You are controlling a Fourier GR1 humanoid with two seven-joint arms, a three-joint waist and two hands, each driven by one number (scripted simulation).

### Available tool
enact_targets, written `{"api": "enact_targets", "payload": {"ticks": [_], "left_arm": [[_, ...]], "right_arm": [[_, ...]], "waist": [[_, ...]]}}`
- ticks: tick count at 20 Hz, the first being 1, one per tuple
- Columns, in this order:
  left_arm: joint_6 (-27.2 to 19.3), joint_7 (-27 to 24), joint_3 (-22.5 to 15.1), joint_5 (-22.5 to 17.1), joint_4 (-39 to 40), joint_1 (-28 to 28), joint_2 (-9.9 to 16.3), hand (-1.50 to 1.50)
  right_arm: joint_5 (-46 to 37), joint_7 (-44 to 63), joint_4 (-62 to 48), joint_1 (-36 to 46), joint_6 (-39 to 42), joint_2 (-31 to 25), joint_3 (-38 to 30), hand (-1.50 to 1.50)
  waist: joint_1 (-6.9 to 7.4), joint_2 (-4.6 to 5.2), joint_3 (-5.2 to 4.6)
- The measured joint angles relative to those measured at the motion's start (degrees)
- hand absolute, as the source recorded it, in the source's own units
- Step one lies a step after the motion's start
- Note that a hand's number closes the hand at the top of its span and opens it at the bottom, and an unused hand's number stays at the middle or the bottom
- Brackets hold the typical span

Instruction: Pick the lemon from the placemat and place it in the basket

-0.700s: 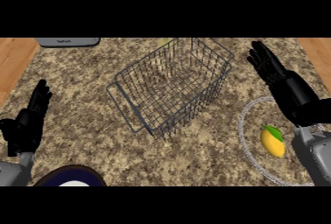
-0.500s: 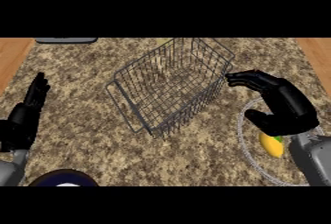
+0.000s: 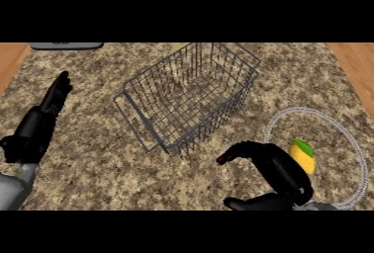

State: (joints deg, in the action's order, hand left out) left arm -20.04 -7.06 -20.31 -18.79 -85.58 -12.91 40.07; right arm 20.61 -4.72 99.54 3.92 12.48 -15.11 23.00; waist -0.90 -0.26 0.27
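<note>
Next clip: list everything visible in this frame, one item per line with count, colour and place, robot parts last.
Wire basket: one, dark grey, centre of the counter, empty.
Lemon: one, yellow with a green tip, on the placemat, partly behind the right hand.
Placemat: one, round, counter-patterned with a pale rim, right side.
Flat object: one, grey, far left edge, cut off by the view.
Counter: one, speckled brown stone, wood at both sides.
Left hand: one, black, open, resting at the left.
Right hand: one, black, fingers curled, beside the lemon, not yet round it.
</note>
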Motion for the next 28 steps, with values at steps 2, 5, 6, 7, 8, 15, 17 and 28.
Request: {"api": "enact_targets", "payload": {"ticks": [2, 5, 6, 7, 8, 15, 17, 28], "left_arm": [[0.16, 0.32, -0.06, 0.38, -0.23, 0.27, 0.07, 0.0], [0.69, 1.12, -0.04, 0.31, -0.45, -0.12, 0.11, 0.0], [0.56, 1.2, -0.19, 0.55, -0.37, -0.23, -0.1, 0.0], [0.44, 1.2, -0.25, 0.71, -0.32, -0.37, -0.33, 0.0], [0.45, 1.09, -0.24, 0.88, -0.11, -0.51, -0.41, 0.0], [1.91, 1.74, -0.02, 0.89, -0.26, -1.79, -0.06, 0.0], [2.34, 1.92, -0.01, 0.88, -0.58, -1.87, -0.02, 0.0], [4.18, 2.29, 2.07, 3.11, -0.89, -1.45, -2.14, 0.0]], "right_arm": [[-4.76, 1.07, 4.3, -0.72, -3.41, -1.23, 0.2, -1.5], [-12.61, 4.57, 7.71, 2.35, -7.02, -5.46, -1.89, -1.5], [-15.18, 6.28, 8.55, 3.6, -7.63, -7.51, -2.74, -1.5], [-17.2, 8.1, 9.11, 5.06, -7.55, -9.96, -3.92, -1.5], [-19.19, 10.21, 9.88, 6.51, -7.17, -12.46, -4.71, -1.5], [-25.41, 20.37, 11.77, 16.24, 8.58, -31.87, -5.43, -1.5], [-23.56, 22.24, 11.76, 18.92, 14.93, -36.21, -5.46, -1.5], [-20.74, 26.76, 3.78, 27.81, 36.86, -40.07, -3.64, -1.5]], "waist": [[-0.25, -0.16, -0.15], [-0.43, -0.33, -0.34], [-0.54, -0.36, -0.41], [-0.52, -0.34, -0.46], [-0.55, -0.34, -0.51], [0.88, -0.08, -0.65], [1.28, 0.01, -0.61], [1.6, 0.32, -0.35]]}}
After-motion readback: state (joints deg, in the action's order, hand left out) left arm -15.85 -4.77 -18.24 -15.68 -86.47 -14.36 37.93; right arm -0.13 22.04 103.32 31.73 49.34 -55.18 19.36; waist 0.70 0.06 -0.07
